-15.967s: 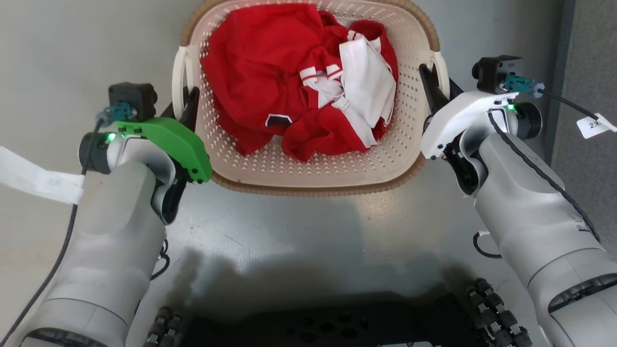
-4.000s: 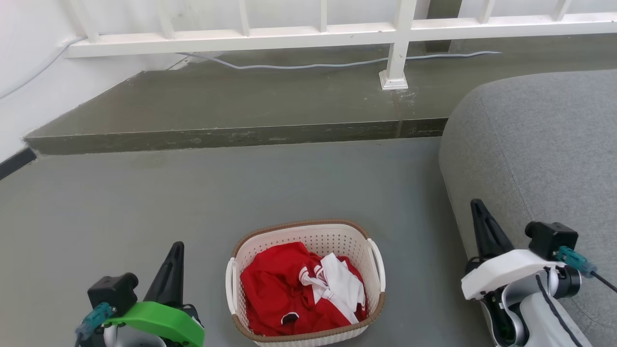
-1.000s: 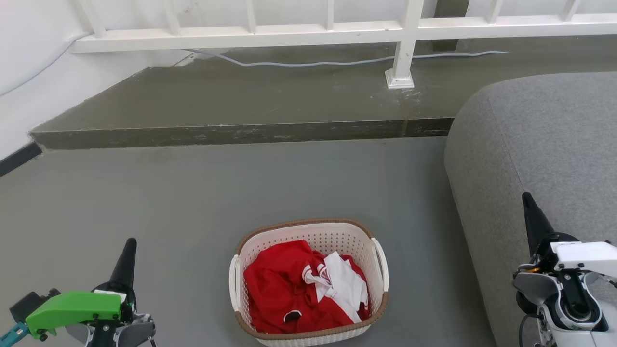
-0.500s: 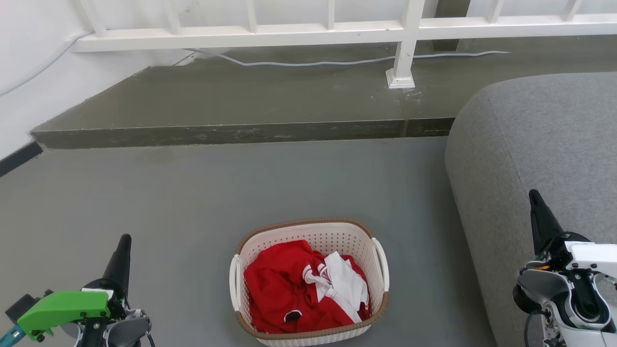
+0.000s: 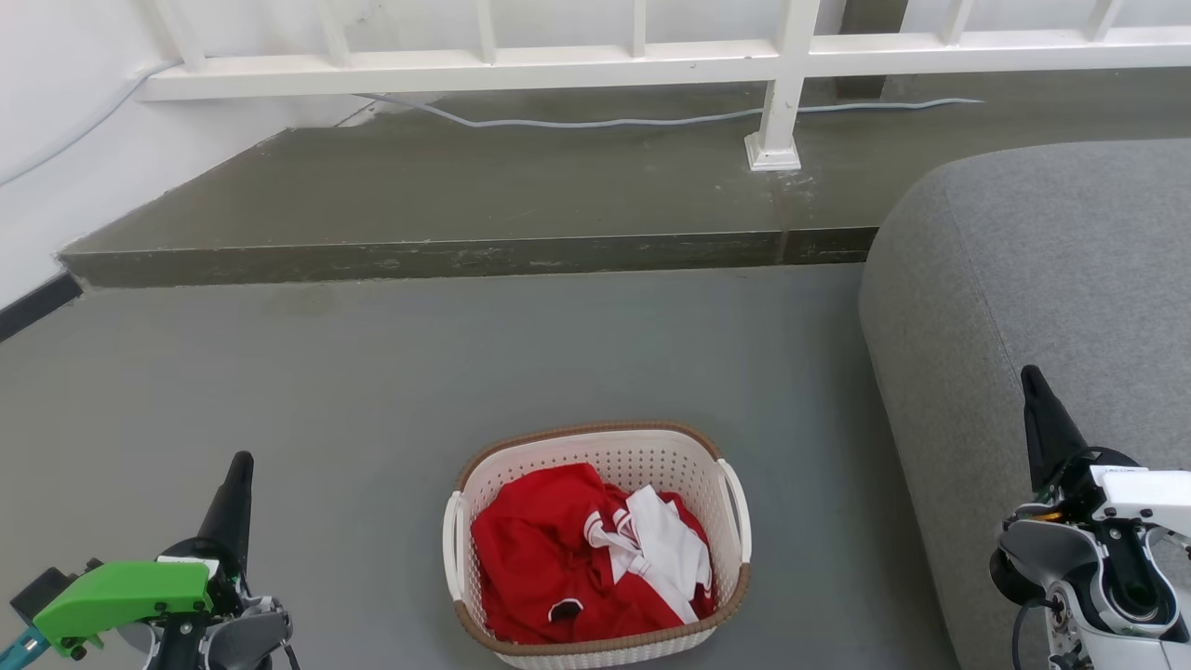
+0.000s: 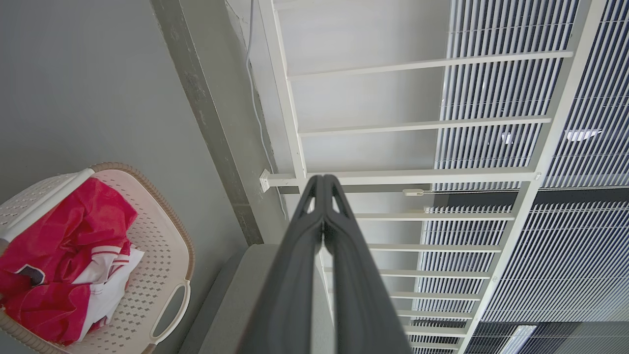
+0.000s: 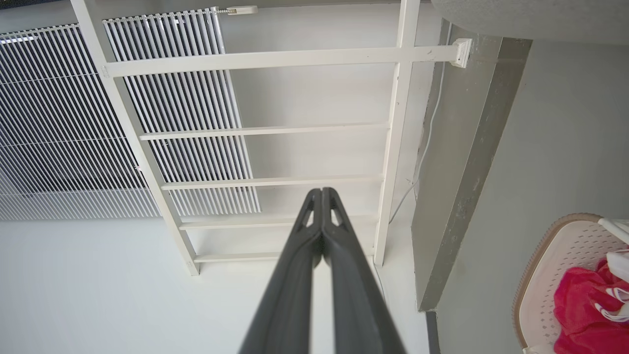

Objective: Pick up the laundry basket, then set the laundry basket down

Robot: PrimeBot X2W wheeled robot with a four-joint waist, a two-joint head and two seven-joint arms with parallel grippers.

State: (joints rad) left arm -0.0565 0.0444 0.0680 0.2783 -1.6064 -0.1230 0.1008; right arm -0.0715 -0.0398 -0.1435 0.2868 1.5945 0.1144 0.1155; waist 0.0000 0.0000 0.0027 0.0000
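The cream-white perforated plastic laundry basket with brown woven-look rim (image 5: 588, 429) stands upright on the grey floor (image 5: 372, 372), between the two arms and apart from both. Red and white garments (image 5: 558, 558) lie inside it. The left claw (image 5: 240, 465) and the right claw (image 5: 1033, 383) are each fully closed, fingers pressed together, with nothing gripped. The set-down is judged complete. Any withdrawal should be routed clear of the basket's white side handles and of the grey upholstered sofa (image 5: 1042, 261).
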